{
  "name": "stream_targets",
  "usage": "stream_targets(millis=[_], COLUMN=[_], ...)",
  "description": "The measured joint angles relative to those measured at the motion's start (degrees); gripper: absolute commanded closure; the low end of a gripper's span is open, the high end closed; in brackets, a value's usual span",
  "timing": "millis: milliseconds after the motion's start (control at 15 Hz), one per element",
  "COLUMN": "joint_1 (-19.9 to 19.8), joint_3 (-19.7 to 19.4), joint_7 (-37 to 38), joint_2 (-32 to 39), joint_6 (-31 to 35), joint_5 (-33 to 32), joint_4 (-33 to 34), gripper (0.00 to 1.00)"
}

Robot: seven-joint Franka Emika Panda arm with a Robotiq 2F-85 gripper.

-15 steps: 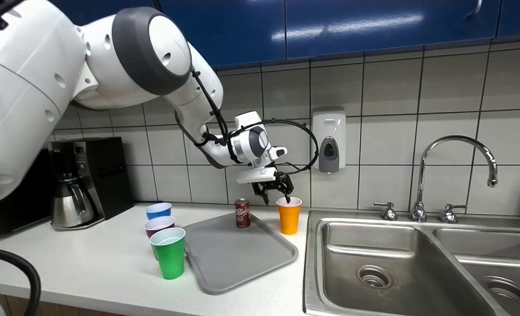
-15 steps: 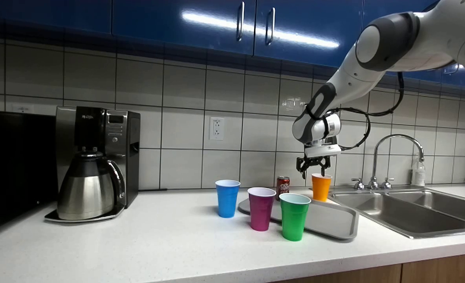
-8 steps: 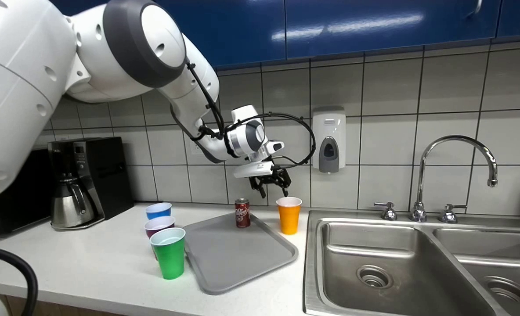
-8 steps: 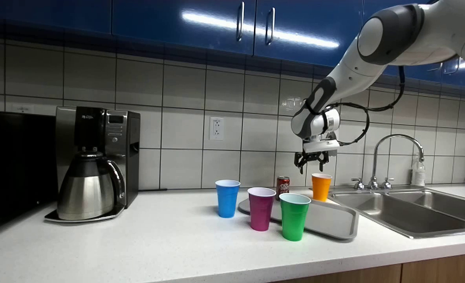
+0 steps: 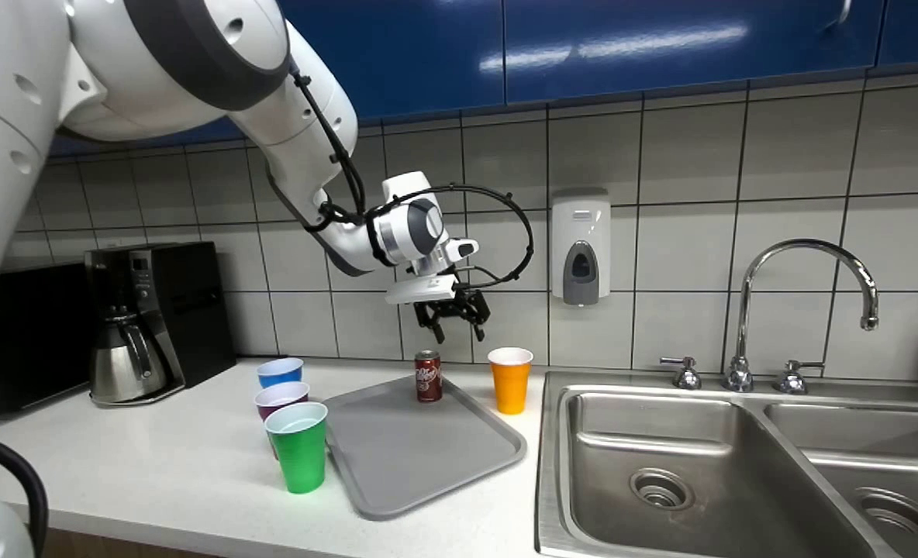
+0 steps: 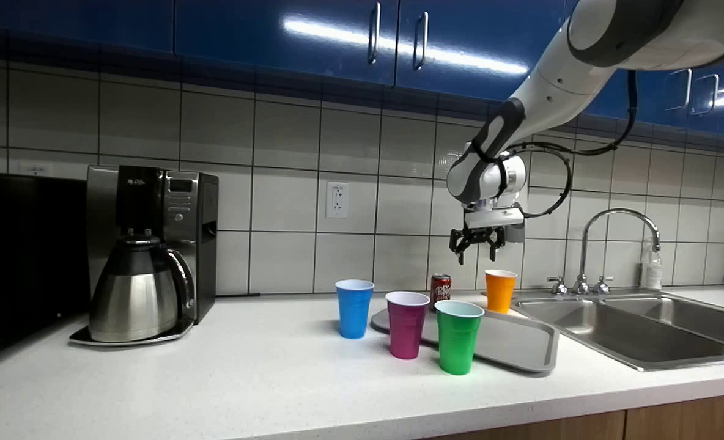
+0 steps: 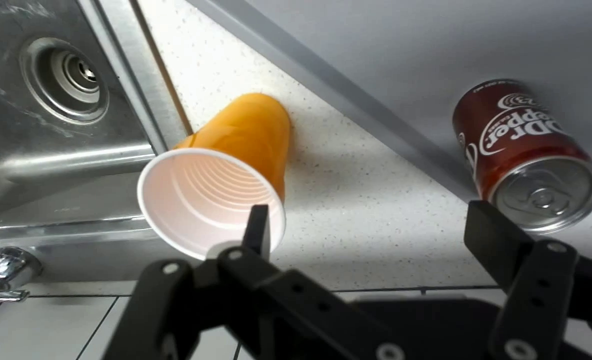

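Robotiq gripper [image 5: 460, 336] poised above a white kitchen counter [image 5: 157, 465]. The jaws stand wide open, with the fingers [image 7: 496, 242] directed downward. Nearest below are a Dr Pepper can [image 7: 521, 130] and an orange plastic cup [image 7: 221, 175], both upright; in both exterior views the fingertips hang above and apart from them. The can stands on a gray tray [image 5: 428, 465], near the corner closest to the tiled wall [image 5: 684, 248]. The orange cup, white inside, occupies the strip of counter between the tray and a double-basin stainless steel sink [image 5: 553, 465]. In the wrist view, a fingertip overlaps the cup's mouth, while its counterpart appears beside the can's lid. Three further upright cups form a row beside the tray, on the side away from the sink: a green cup [image 6: 458, 342], a purple cup [image 6: 403, 330] and a blue cup [image 6: 354, 310]. Surroundings include a drip coffee maker [image 6: 181, 211] with its steel carafe [image 6: 134, 305], a gooseneck faucet [image 5: 742, 325] at the sink's rear, a wall-mounted soap dispenser [image 5: 581, 248] and blue cabinets [image 5: 428, 54] overhead.
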Motion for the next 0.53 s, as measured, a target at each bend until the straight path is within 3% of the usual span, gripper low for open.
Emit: stream_targets(millis=[533], joint_1=[3.4], joint_3=[0.1], joint_7=[2.9], joint_2=[-9.9], joint_6=[-0.1], joint_5=[-2.3], joint_4=[-10.4], gripper=[0.00])
